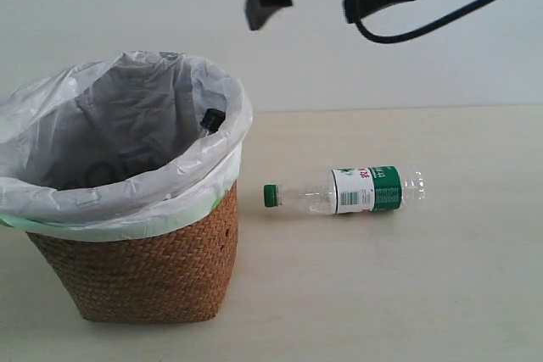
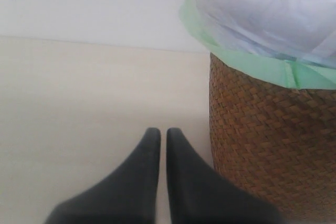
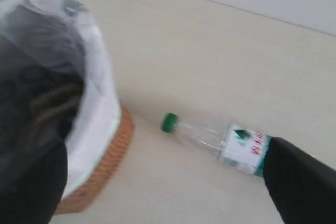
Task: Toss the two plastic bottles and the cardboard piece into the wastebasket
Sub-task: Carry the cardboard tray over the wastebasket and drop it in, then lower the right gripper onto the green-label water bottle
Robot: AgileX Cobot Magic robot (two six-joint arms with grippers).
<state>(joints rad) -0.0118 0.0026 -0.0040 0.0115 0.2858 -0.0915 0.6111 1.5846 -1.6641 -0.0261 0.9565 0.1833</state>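
The wastebasket (image 1: 144, 269) stands at the left, a white bag folded over its rim. A black cap (image 1: 212, 119) of one bottle shows inside it against the liner. The green-capped bottle (image 1: 348, 191) lies on its side on the table just right of the basket, its cap towards it. My right gripper (image 1: 304, 19) hangs open high above that bottle and the basket's edge, holding nothing; its wrist view shows the bottle (image 3: 220, 140) between the wide-apart fingers (image 3: 302, 182). My left gripper (image 2: 159, 135) is shut and empty, low beside the basket wall (image 2: 273, 129). The cardboard piece is in the basket.
A beige table (image 1: 407, 294) carries everything, with a pale wall behind it. A black cable (image 1: 458, 10) trails from the right arm at the top.
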